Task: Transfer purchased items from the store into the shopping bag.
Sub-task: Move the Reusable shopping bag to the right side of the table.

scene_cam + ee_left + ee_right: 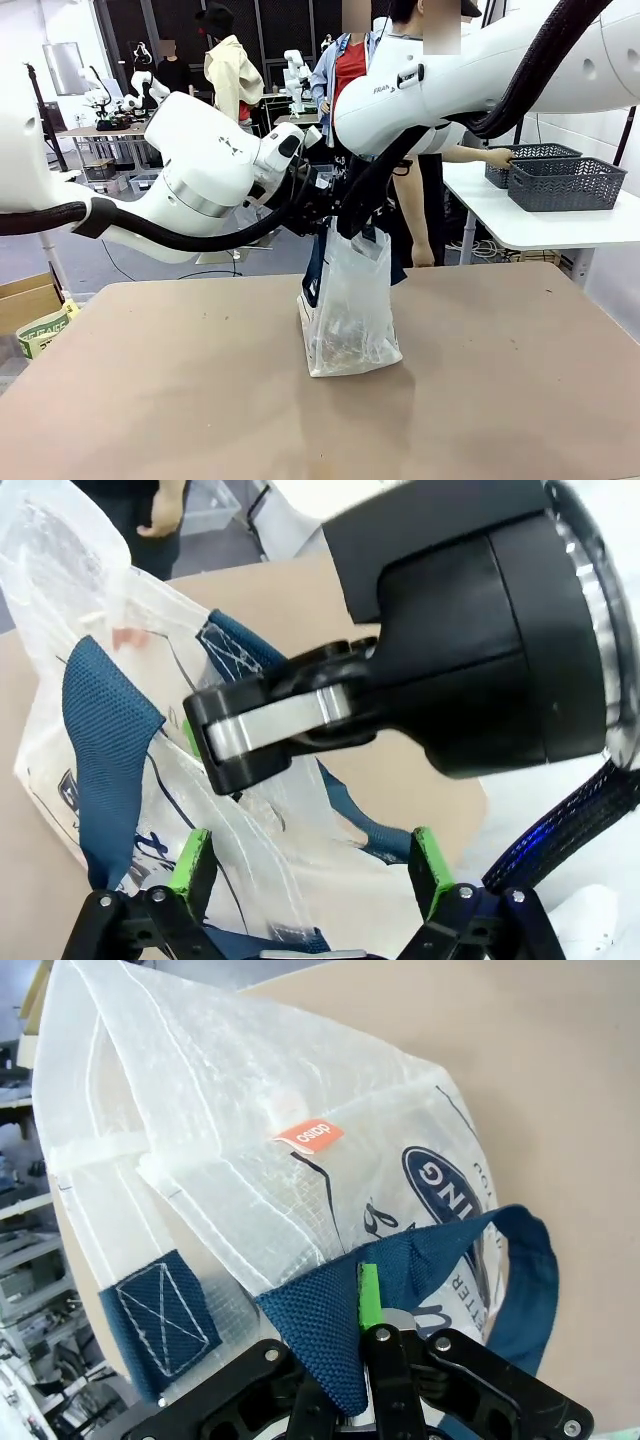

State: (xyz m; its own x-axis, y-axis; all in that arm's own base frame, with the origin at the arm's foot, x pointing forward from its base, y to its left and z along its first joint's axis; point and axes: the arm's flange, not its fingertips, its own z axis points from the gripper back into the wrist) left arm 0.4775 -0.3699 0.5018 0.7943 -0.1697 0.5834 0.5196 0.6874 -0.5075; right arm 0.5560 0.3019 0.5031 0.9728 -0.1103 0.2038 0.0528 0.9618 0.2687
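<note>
Right now my right gripper (365, 1305) is pressed together on a navy handle (320, 1335) of the shopping bag (350, 310), the strap pinched flat between the green pads. My left gripper (310, 858) hangs just beside it with its fingers spread wide and nothing held. A second strap (110, 740) lies just outside one pad, and crumpled plastic and more navy webbing sit in the gap.

I judge this to be the bag-holding step: I keep one handle up so the mouth is open for loading. No purchased items show at the bottom, only crumpled clear plastic. The next move probably calls for my left gripper to settle around the free strap and close, then draw away from the right to widen the opening without tipping the bag.

The bag stands near the middle of the table (150, 380), its base on the surface. Its long axis runs vertical, mouth pointing up toward my wrists. Beyond it, a person's hand (497, 157) rests at the dark baskets (565, 183) on a side table.
</note>
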